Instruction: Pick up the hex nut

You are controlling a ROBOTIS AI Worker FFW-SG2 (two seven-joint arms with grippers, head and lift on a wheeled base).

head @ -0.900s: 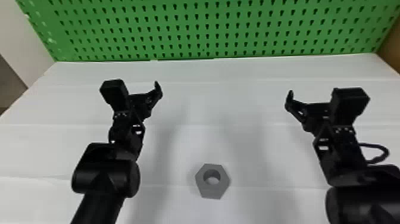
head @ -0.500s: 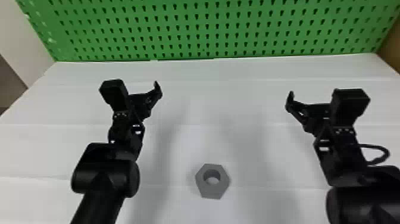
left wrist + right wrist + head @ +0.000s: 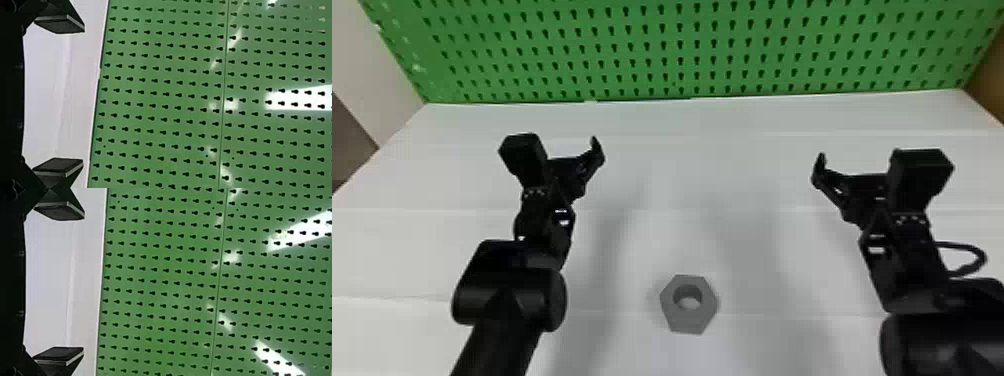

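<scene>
The grey hex nut [image 3: 689, 320] lies flat on the white table, hole up, between the two arms and nearer the front in the head view. My left gripper [image 3: 559, 150] is held over the table, farther back and to the left of the nut. On the nut's other side, also farther back, is my right gripper [image 3: 857, 167]. In the left wrist view the left gripper [image 3: 58, 96] has its fingers wide apart with nothing between them. The right wrist view shows the right gripper [image 3: 58, 284] likewise open and holding nothing.
A green pegboard [image 3: 682, 50] stands along the back edge of the white table [image 3: 692, 200]. A pale wall [image 3: 377, 65] is at the far left, and a brown surface [image 3: 987, 75] at the far right. A black cable [image 3: 974, 250] loops out beside the right wrist.
</scene>
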